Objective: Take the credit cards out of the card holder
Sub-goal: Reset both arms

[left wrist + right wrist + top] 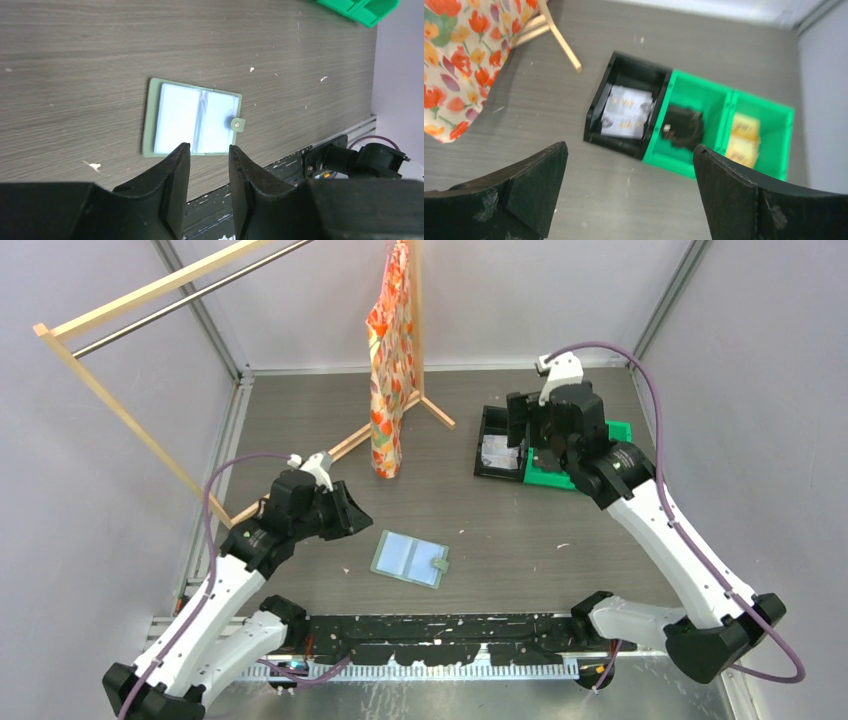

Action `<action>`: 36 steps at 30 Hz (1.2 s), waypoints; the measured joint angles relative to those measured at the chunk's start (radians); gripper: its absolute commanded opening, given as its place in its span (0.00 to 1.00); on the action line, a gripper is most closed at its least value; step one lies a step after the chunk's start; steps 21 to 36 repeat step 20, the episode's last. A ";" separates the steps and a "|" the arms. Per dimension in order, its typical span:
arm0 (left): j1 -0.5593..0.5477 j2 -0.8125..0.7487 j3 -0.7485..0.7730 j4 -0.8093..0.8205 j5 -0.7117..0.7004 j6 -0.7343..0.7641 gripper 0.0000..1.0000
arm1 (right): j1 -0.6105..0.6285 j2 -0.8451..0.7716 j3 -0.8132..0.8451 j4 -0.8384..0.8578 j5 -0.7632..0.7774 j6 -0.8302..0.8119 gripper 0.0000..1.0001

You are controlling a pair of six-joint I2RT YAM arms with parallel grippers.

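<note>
Sage fabric card holder (411,558) looks light and floppy; pinch its edge. Left gripper (209,150) near it stands slightly apart, right gripper (629,150) wide.

Grey wood-grain tabletop (480,520), flecked with pale specks, enclosed by plain pale walls (520,300) on three sides; wooden rack (110,400) with metal rail (190,298) spans its far-left corner, floral cloth (388,370) hanging.

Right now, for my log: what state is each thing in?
Sage-green fabric card holder: open flat, snap undone.
Black plastic bin: holds silvery cards.
Green plastic bin: dark item, yellow cards.
Left gripper: jaws partly open, empty.
Right gripper: jaws wide, empty.
Orange floral cloth: hanging.
</note>
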 measured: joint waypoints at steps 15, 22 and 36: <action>0.000 -0.074 0.122 -0.202 -0.223 0.080 0.37 | 0.000 -0.349 -0.480 -0.076 0.159 0.497 1.00; 0.000 -0.104 0.110 -0.204 -0.238 0.078 0.37 | 0.000 -0.385 -0.502 -0.084 0.222 0.555 1.00; 0.000 -0.104 0.110 -0.204 -0.238 0.078 0.37 | 0.000 -0.385 -0.502 -0.084 0.222 0.555 1.00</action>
